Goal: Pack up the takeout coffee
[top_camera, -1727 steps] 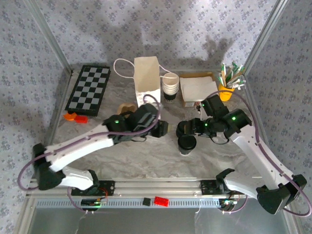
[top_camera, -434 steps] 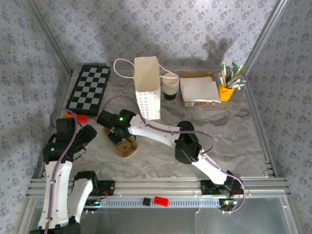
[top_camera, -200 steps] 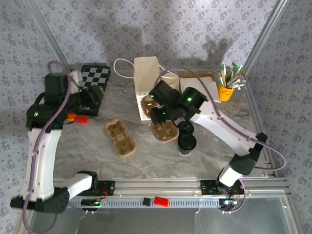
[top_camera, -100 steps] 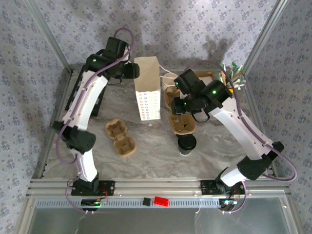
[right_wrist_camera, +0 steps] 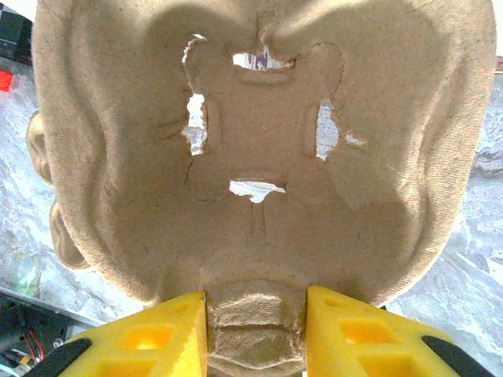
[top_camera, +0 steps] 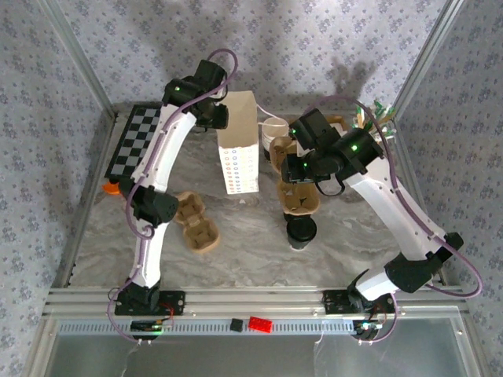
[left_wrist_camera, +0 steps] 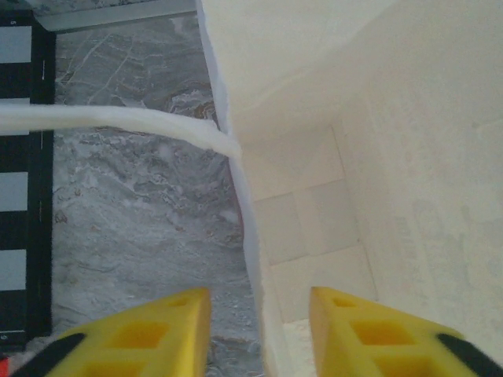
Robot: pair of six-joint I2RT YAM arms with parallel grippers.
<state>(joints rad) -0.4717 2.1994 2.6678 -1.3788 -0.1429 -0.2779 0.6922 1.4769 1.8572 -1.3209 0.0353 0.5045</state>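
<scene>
Top external view: since half a second ago the left arm's elbow has swung inward and the left gripper (top_camera: 214, 118) has pressed closer to the top left edge of the white paper bag (top_camera: 238, 149), while the right arm has barely shifted. In the left wrist view the yellow fingers (left_wrist_camera: 185, 330) straddle the bag's side wall, one outside and one inside, with a gap between them and the paper not pinched. The right gripper (right_wrist_camera: 255, 302) is clamped on the centre tab of a pulp cup carrier (right_wrist_camera: 251, 141), held above the table (top_camera: 361, 236). The takeout coffee (top_camera: 301, 232) has not moved: it stands upright on the table, just nearer than the held carrier's lower edge, apart from both grippers.
</scene>
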